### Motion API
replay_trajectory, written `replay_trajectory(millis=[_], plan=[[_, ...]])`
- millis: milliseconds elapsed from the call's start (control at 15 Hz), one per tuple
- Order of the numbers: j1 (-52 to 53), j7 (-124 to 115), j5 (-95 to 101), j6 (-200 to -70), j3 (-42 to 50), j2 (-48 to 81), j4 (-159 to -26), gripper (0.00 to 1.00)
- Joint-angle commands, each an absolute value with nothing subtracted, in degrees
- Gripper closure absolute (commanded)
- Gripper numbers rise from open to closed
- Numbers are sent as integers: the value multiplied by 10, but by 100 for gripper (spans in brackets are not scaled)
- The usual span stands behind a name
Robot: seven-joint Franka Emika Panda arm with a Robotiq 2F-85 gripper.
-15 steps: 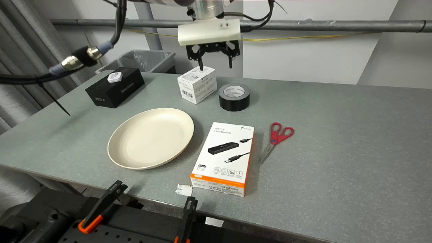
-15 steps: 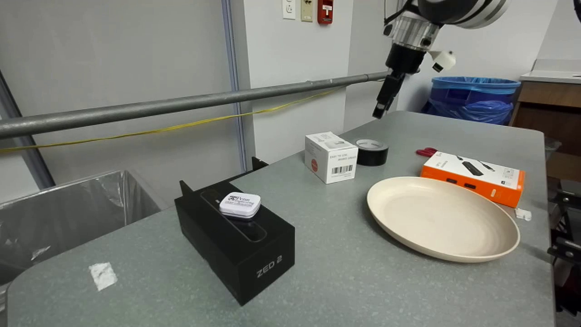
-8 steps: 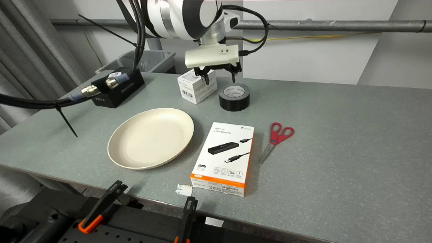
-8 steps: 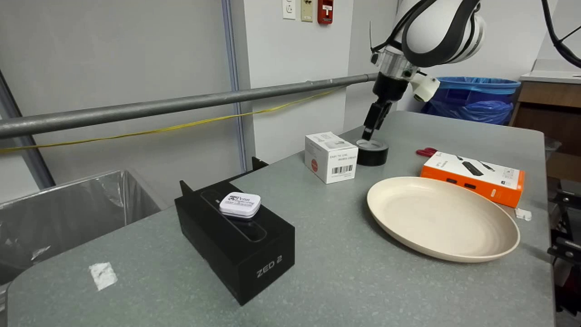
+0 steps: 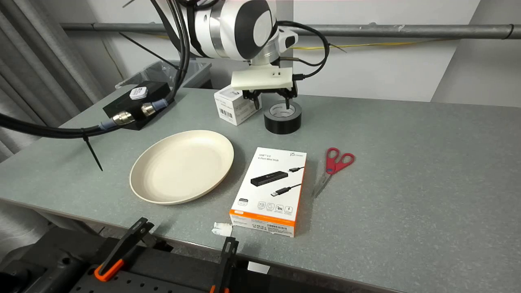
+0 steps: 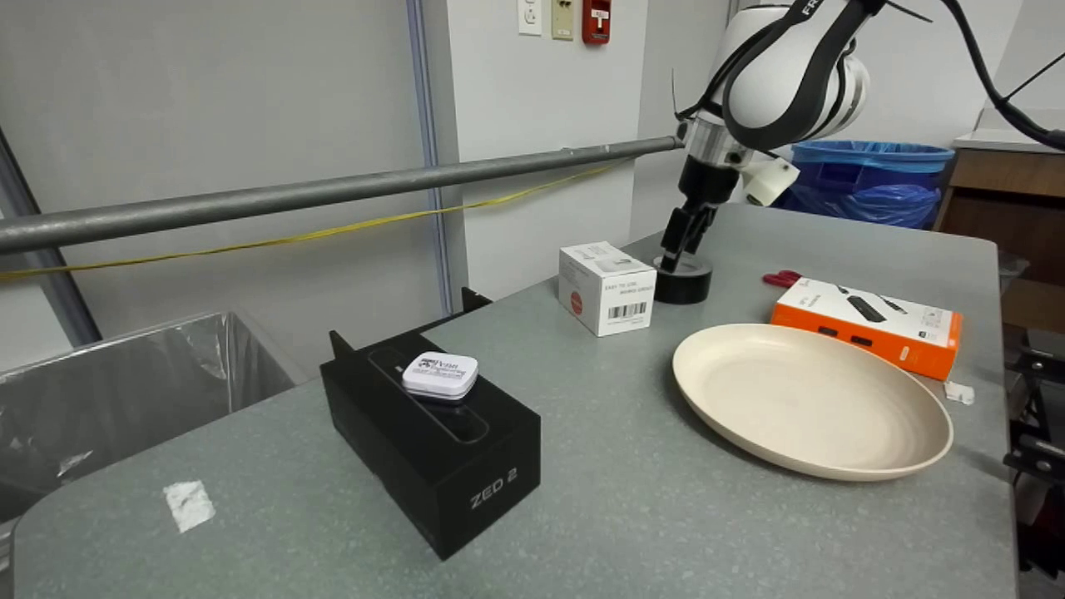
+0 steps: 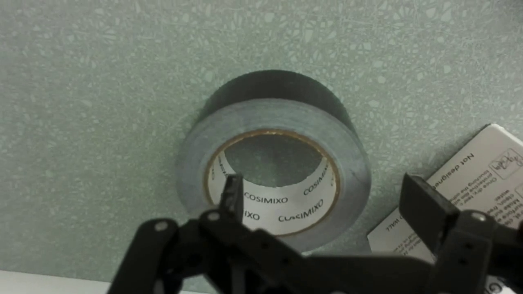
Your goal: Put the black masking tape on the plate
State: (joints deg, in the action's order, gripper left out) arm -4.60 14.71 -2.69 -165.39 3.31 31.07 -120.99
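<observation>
A speckled grey table (image 5: pixel 407 183) is backed by a pale wall (image 5: pixel 366 73), along which a metal pipe (image 5: pixel 399 31) is run. In an exterior view a bin (image 6: pixel 262 353) beside the table is lined with clear plastic (image 6: pixel 116 399), and a blue bin (image 6: pixel 857 181) with a blue liner (image 6: pixel 874 155); what lies deeper in either cannot be made out. On the black box (image 6: pixel 428 466) a white tin (image 6: pixel 441 374) is set (lid on, so its inside is hidden). The cream plate (image 5: pixel 183 167) is laid with its shallow side upward.

The black masking tape (image 5: pixel 283 125) is laid flat on the table, just beside the white box (image 6: pixel 606 291) and apart from the plate. Over it the gripper (image 7: pixel 329 198) is spread: in the wrist view one fingertip is seen against the tape's hollow, the other outside the ring, near the white box. Whether the first is inside the hollow or above it cannot be told.

In both exterior views the arm (image 5: pixel 228 28) is cut off at the top. In an exterior view the blades of the scissors (image 6: pixel 782 279) are hidden by the USB hub box (image 6: pixel 869 324); in the wrist view the white box is cut off at the edge.
</observation>
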Motion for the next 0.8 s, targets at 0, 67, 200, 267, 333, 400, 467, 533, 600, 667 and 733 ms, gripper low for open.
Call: replay_trajectory(millis=[0, 67, 200, 267, 333, 400, 467, 533, 600, 667, 733], plan=[[-64, 129, -16, -1632, 13, 335, -1183, 0], [-61, 126, -13, -1635, 14, 338, -1184, 0], [-62, 128, -12, -1637, 11, 344, -1184, 0], [-64, 130, -13, -1640, 8, 348, -1183, 25], [-66, 131, -14, -1640, 5, 351, -1181, 26], [-65, 129, -14, -1638, 6, 353, -1179, 33], [-65, 129, -13, -1640, 7, 354, -1179, 42], [-62, 127, -11, -1644, 10, 354, -1179, 50], [-62, 127, -11, -1644, 10, 354, -1177, 58], [-58, 123, -8, -1645, 15, 354, -1175, 65], [-53, 120, -5, -1648, 20, 354, -1176, 72]])
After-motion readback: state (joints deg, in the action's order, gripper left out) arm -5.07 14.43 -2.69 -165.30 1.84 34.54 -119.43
